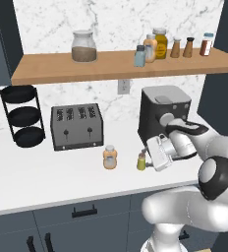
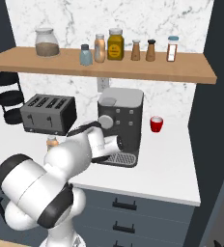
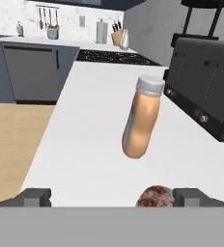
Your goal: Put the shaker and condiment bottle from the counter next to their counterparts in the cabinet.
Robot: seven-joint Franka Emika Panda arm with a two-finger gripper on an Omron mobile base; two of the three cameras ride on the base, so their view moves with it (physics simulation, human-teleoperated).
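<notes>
Left base view: shaker (image 1: 142,161) stands on the bench (image 1: 32,172) right beside the fingers (image 1: 148,156), condiment bottle (image 1: 110,157) just left.

Right base view: shelf labels too small to read.

Hand view: fingers spread wide, holding nothing.

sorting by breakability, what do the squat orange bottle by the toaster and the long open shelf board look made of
The squat orange bottle looks like translucent plastic or glass, since light glows through its body under a pale matte cap; which one is unclear. The long brown shelf board looks like wood with a smooth matte finish: even light-brown tone, no shine.
</notes>
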